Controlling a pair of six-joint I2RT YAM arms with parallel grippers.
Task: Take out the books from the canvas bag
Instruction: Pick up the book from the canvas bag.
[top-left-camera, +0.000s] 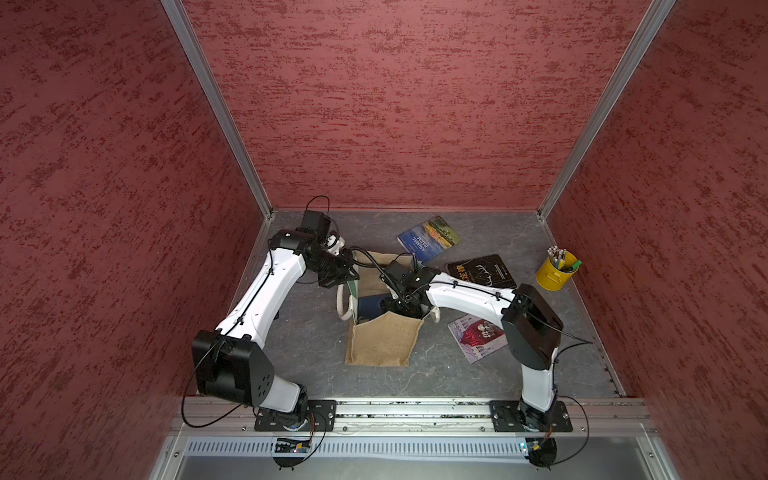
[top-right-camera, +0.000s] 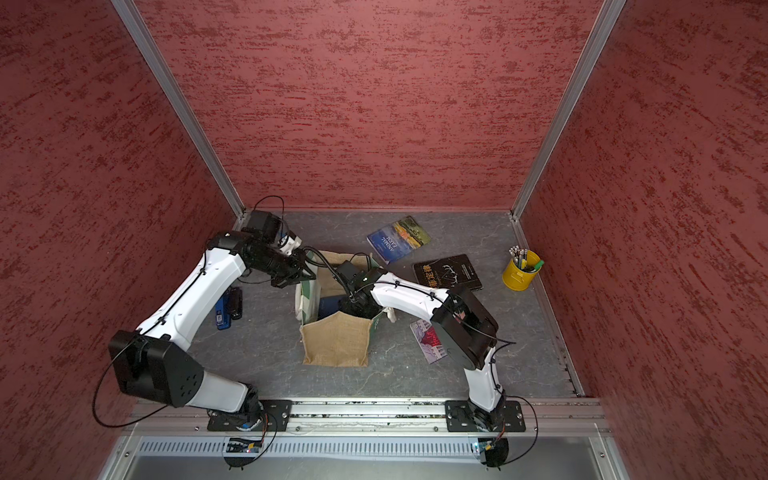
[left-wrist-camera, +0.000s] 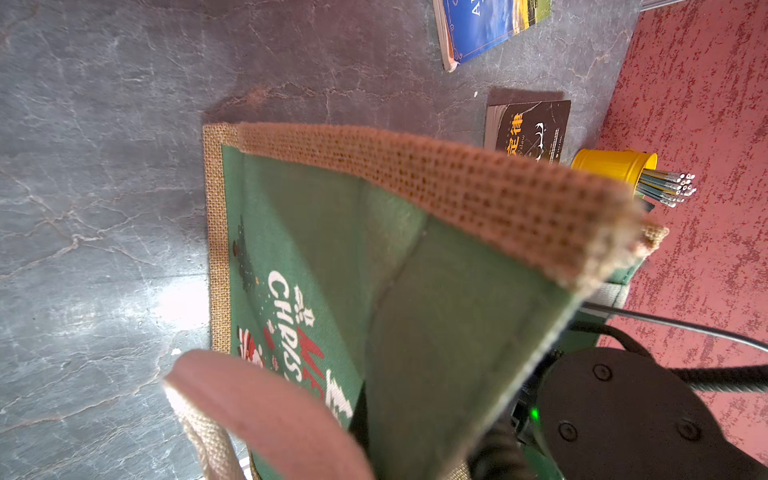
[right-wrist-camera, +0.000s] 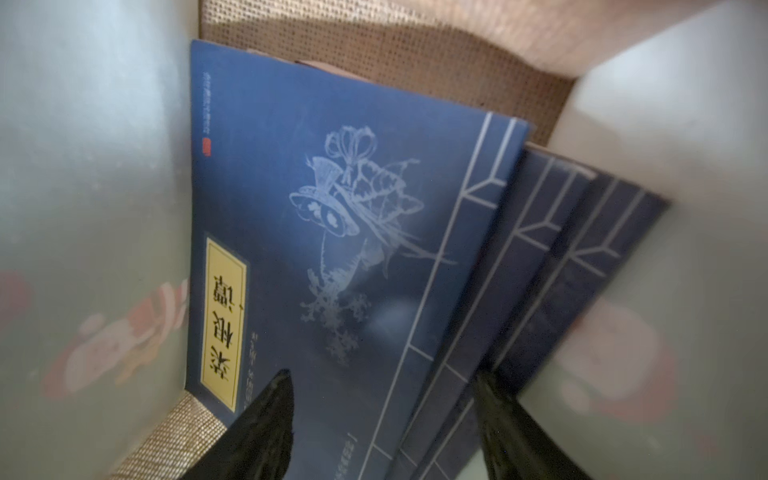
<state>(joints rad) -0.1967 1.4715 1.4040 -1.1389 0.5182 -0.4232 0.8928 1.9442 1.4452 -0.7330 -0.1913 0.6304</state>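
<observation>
left arm (top-left-camera: 253, 307): its black elbow rises nearest in both top views; the forearm reaches to the bag's far left corner.
left gripper (top-left-camera: 338, 276): pinched tight on the upper rim of the canvas bag (top-left-camera: 384, 343), at the green side panel.
canvas bag: stands open in the middle of the table (top-left-camera: 436, 374), its tan burlap face toward the arm bases.
right gripper (top-left-camera: 401, 307): dipped into the bag's mouth; from above I cannot see how its jaws stand.
books lying out: Animal Farm book (top-left-camera: 428, 239) beyond the bag, black book (top-left-camera: 482, 272) to the right of the bag, pink-red book (top-left-camera: 473, 340) partly under the right arm; all flat and apart from one another.
yellow cup (top-left-camera: 552, 276): near the right wall, holding pencils.
strap handle (left-wrist-camera: 266, 411): nearest and blurred in the left wrist view, just in front of the green printed panel.
burlap rim (left-wrist-camera: 415, 178): runs up close to the lens, with the Animal Farm book, black book and yellow cup beyond it.
fingers (right-wrist-camera: 266, 428): in the right wrist view, two black ones spread wide inside the bag, nothing pinched between them.
navy books (right-wrist-camera: 332, 249): three, leaning together against the burlap wall. The front one has a yellow label (right-wrist-camera: 224, 324). One finger sits before its cover, the other by the edges of the two behind.
</observation>
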